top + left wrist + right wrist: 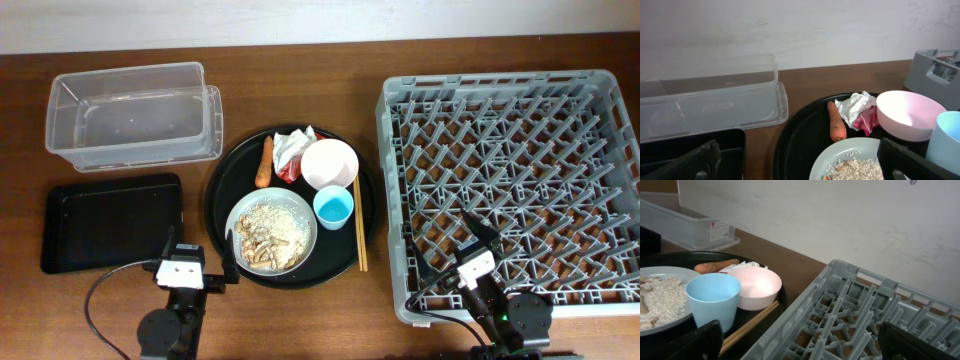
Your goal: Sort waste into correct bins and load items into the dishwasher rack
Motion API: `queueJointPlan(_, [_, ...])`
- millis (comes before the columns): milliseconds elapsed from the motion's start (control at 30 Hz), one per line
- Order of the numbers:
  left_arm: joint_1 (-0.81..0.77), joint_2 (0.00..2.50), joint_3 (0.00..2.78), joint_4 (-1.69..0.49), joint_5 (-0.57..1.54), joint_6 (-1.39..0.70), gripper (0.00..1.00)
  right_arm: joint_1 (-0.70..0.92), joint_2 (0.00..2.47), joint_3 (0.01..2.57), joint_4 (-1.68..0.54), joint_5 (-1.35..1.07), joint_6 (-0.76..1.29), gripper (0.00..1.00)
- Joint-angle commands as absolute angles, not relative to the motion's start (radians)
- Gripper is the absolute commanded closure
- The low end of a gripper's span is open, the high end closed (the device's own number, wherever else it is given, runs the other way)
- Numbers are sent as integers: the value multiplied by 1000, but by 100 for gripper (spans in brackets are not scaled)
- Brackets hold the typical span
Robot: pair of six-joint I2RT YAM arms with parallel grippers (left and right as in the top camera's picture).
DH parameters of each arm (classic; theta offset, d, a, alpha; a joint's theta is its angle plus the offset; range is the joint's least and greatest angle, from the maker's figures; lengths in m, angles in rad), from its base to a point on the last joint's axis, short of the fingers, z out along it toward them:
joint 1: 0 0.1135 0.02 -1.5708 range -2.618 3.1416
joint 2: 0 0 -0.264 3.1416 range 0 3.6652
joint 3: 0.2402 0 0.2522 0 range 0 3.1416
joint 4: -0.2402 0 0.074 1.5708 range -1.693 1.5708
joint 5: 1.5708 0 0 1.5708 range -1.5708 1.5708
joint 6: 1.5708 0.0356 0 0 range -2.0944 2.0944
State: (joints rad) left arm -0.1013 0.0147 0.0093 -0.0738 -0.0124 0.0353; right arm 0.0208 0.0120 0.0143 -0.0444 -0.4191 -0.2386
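Observation:
A round black tray holds an orange carrot, a crumpled white napkin over a red wrapper, a pale pink bowl, a light-blue cup, wooden chopsticks and a pale plate of beige food scraps. The clear tub and black rectangular tray sit at left. The grey rack is at right. My left gripper is open and empty at the plate's front-left. My right gripper is open and empty over the rack's front-left corner.
The left wrist view shows the carrot, napkin, bowl and plate just ahead. The right wrist view shows the cup, bowl, chopsticks and rack. A pale wall lies beyond the table's far edge.

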Motion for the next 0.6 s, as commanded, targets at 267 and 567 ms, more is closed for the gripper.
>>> queueJointPlan(267, [-95, 27, 100, 138, 135, 46, 1, 26, 20, 146, 38, -500, 0, 2])
queueJointPlan(567, [-96, 865, 1097, -613, 345, 46, 1, 26, 747, 1015, -606, -495, 13, 2])
